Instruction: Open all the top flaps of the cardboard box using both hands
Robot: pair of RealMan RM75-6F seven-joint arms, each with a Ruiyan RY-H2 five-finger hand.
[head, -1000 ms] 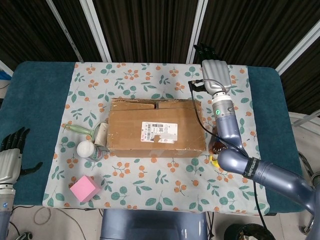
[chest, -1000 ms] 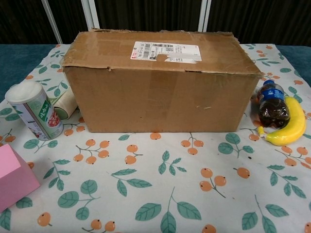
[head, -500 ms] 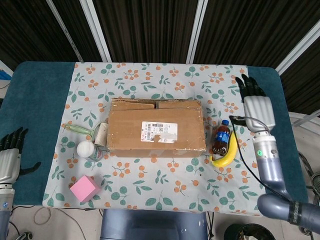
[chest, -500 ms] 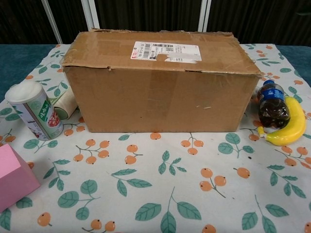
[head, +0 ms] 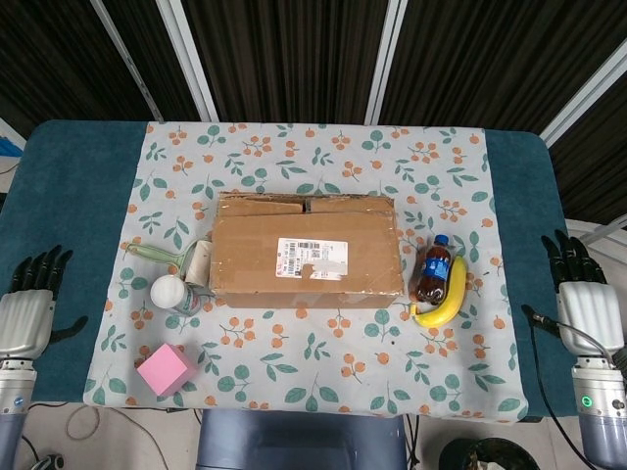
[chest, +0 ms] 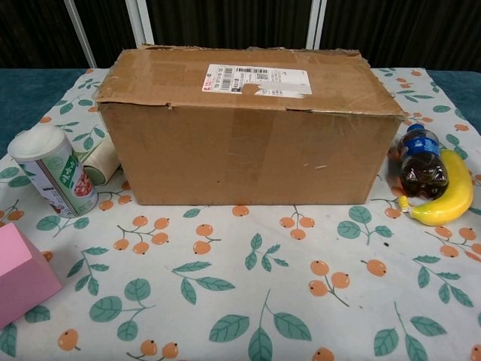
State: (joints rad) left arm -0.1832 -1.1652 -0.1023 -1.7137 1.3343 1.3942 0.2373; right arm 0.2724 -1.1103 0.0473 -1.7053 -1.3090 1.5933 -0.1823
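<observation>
A brown cardboard box [head: 307, 250] [chest: 244, 128] stands in the middle of the floral cloth, its top flaps lying flat and closed, a white shipping label on top. My left hand [head: 26, 308] hangs over the table's left end, fingers spread, holding nothing. Off the right edge my right hand [head: 584, 296] is likewise empty with fingers apart. Both hands are far from the box and neither shows in the chest view.
A white can [head: 172, 293] [chest: 51, 171], a lint roller [head: 176, 258] and a pink block [head: 166, 369] [chest: 19, 272] lie left of the box. A cola bottle [head: 432, 269] [chest: 421, 162] and a banana [head: 447, 297] [chest: 445, 200] lie right of it.
My right arm has swung from behind the box's right end, out past the table's right edge and down toward the near side. The left hand has shifted slightly. The box is unchanged.
</observation>
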